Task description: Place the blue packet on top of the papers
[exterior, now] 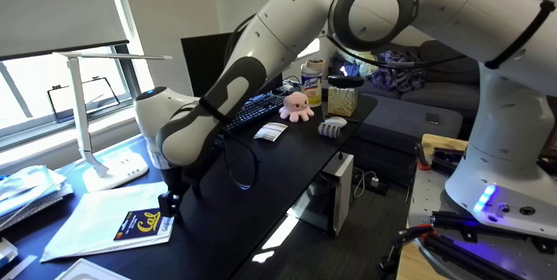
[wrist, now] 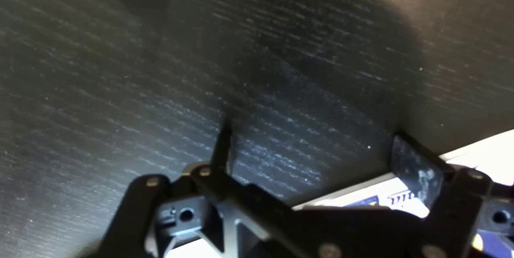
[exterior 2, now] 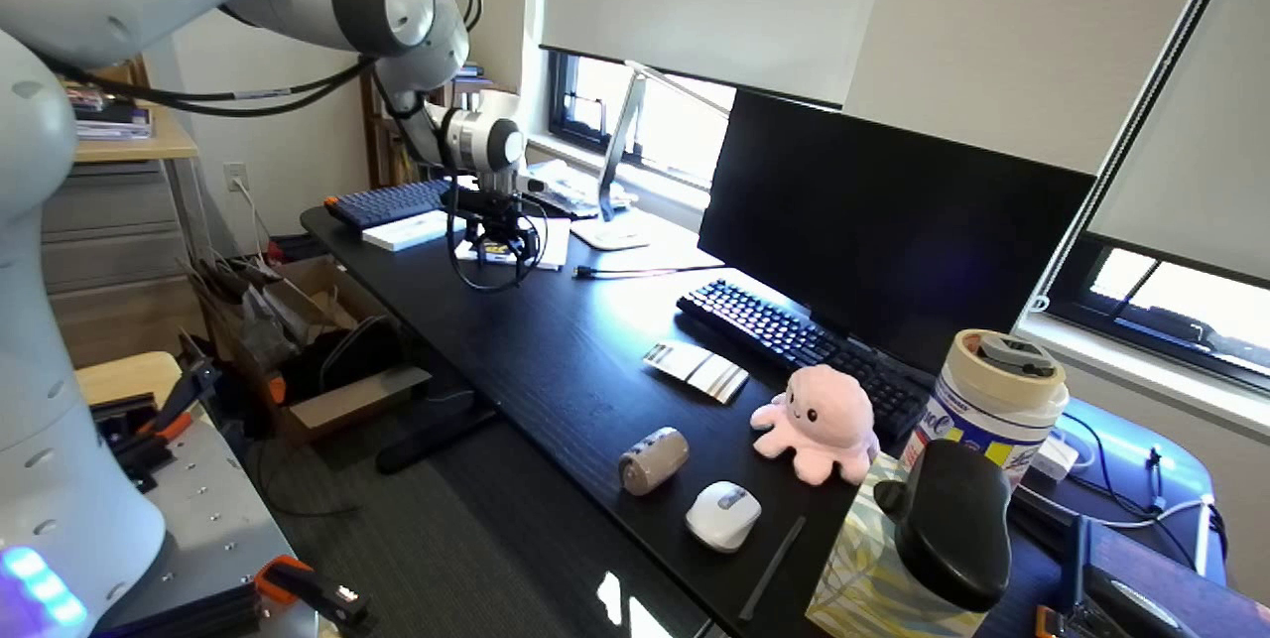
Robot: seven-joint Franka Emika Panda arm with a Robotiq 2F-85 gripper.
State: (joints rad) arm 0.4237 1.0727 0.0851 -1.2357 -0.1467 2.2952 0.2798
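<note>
Blue packet (exterior: 141, 227) lies flat on papers (exterior: 93, 214), near their edge. Tool (wrist: 313, 133) close by, jaws spread, dark surface (wrist: 241, 73) showing between them.

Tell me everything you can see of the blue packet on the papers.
The blue packet is small, flat and rectangular, with a dark-blue face, a large yellow "Cal", smaller print and a pale strip along the end nearest the end effector. It looks like card or plastic. It lies flat on the papers, near their edge, ungripped; whether the end effector touches it is unclear.
</note>
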